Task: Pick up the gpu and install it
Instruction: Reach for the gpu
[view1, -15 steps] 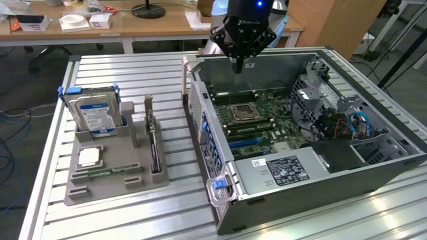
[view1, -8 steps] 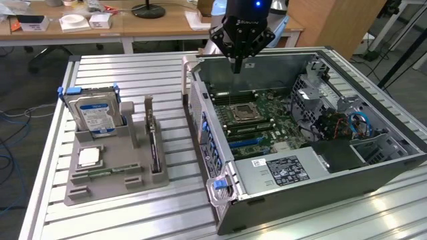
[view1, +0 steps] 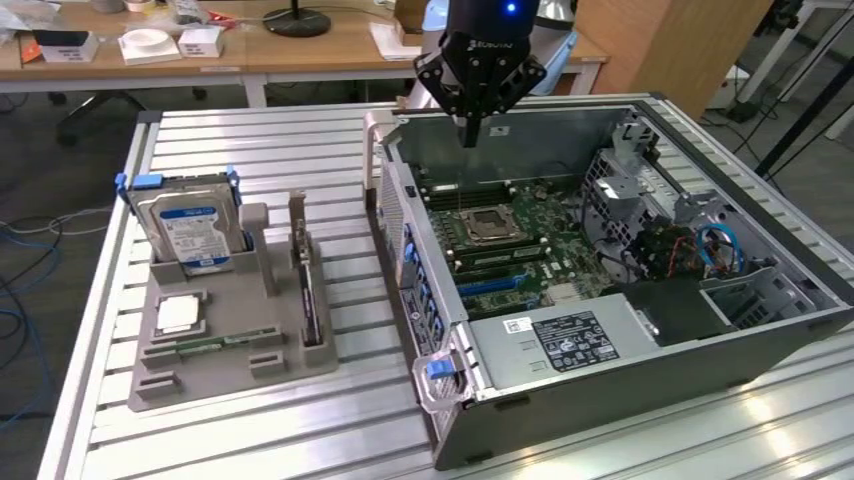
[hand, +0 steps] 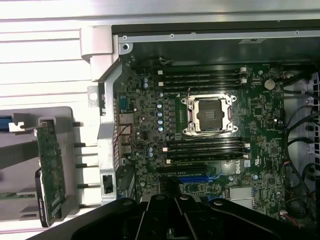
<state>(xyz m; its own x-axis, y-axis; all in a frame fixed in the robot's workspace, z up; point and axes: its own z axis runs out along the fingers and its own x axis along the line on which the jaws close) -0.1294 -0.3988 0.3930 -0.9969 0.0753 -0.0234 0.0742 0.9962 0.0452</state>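
Over PC (view1: 641, 385): gripper (view1: 467, 137); gpu (view1: 308, 297) in holder (view1: 200, 375)

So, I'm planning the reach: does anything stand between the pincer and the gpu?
The open case's side wall rises between them: the pincer hangs above the motherboard, the gpu stands outside in the gray holder.

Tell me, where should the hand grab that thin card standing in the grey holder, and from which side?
Take the gpu by its long top edge, coming straight down from above. It stands on edge in a slot of the grey holder, so the lower edge is hidden and the thin faces can probably be pinched there.
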